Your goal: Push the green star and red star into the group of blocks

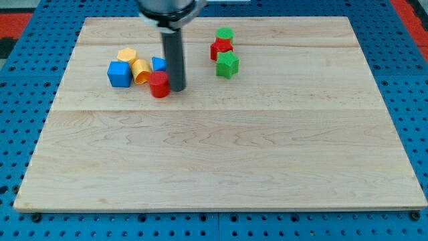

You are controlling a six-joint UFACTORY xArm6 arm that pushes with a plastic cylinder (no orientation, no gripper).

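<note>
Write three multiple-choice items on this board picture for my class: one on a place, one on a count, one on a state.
1. Where is my tip?
A. beside the red cylinder, on its right in the view
B. against the green star
C. at the view's bottom edge

2. How many green blocks show?
A. one
B. two
C. four

3. What is the state of the green star and red star?
A. already inside the left group
B. stacked on the blue cube
C. apart from the left group

Answers: 1 A, the rod ends right next to the red cylinder. 2 B, the green star and a green block above the red star. 3 C, bare board lies between them and the group with the blue cube.
</note>
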